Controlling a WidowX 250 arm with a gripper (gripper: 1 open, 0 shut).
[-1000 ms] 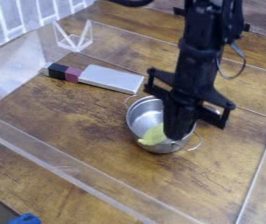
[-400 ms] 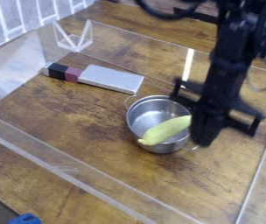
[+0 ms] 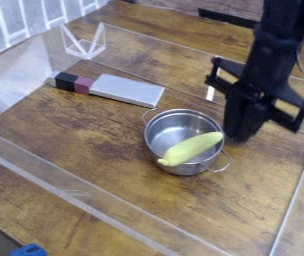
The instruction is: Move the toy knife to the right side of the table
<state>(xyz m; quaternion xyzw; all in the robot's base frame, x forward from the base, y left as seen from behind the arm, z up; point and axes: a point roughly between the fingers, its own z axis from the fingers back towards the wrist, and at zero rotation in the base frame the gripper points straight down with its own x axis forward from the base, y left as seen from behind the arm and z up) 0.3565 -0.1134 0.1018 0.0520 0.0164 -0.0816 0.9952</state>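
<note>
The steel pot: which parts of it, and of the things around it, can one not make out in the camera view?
- Floor of the pot, partly: hidden by the corn cob.
- Blue object: cut off by the bottom edge.
- Fingertips' gap: blurred, dark against dark.

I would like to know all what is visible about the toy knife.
The toy knife has a flat, light grey rectangular blade and a short, blocky handle in black and dark pink. It lies flat on the wood-plank table, behind the steel pot, handle toward the left of the picture. The gripper does not touch it; its material is uncertain.
</note>
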